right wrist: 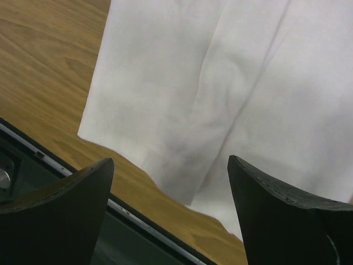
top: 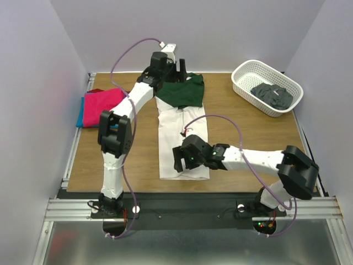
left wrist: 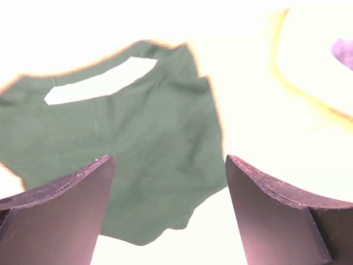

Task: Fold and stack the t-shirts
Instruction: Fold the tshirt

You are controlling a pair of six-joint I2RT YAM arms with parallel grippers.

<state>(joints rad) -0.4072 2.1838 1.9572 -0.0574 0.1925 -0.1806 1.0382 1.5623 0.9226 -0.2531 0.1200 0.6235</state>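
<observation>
**Both arms poised over the long white shirt**

The left arm stretches to the far side of the table (top: 248, 149), the left gripper (top: 180, 70) spread wide and empty above the dark green sleeves (top: 185, 93). The right arm bends leftward, the right gripper (top: 178, 161) equally spread over the near hem. The white t-shirt (top: 182, 135) lies mid-table as a narrow lengthwise strip, with the sleeves folded across its far end.

Wooden table (top: 265, 130) with t-shirts (top: 171, 132), basket (top: 237, 81)
</observation>
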